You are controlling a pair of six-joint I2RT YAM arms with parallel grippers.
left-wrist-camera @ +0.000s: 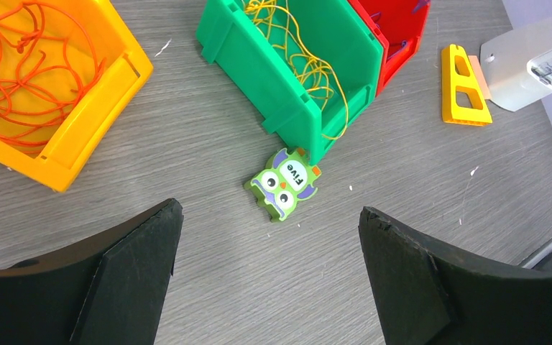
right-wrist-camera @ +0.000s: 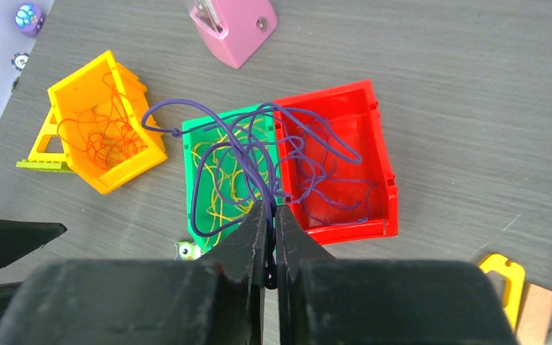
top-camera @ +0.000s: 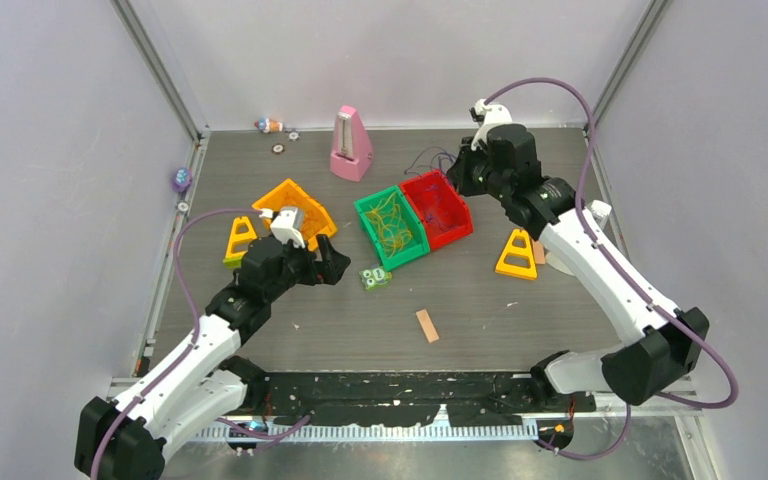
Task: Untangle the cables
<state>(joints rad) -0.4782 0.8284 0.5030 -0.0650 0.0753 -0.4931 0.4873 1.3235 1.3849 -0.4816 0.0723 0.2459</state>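
A grey wood-grain tabletop (top-camera: 480,310) carries everything. The right arm reaches to the far side. Its right gripper (right-wrist-camera: 272,208) has its black fingers pressed together on a thin dark purple cable (right-wrist-camera: 316,136), pinching it above the near edges of two bins. The left gripper (left-wrist-camera: 269,212) hovers low over bare table with its fingers spread wide and nothing between them.

Three open plastic bins sit mid-table. An orange-yellow bin (right-wrist-camera: 133,162) on the left holds a tangle of thin orange cable (left-wrist-camera: 14,79). A green bin (left-wrist-camera: 251,57) holds loose yellow-green cable (left-wrist-camera: 309,68). Touching it on its right, a red bin (right-wrist-camera: 352,228) holds part of the purple cable. Purple loops rise from the red bin, cross over the green one, and one reaches towards the orange-yellow bin.

A pink metronome (top-camera: 350,145) stands behind the bins. A yellow triangular plastic frame (top-camera: 516,255) lies to the red bin's right. A small green owl block marked "Five" (left-wrist-camera: 284,188) lies against the green bin's near corner.
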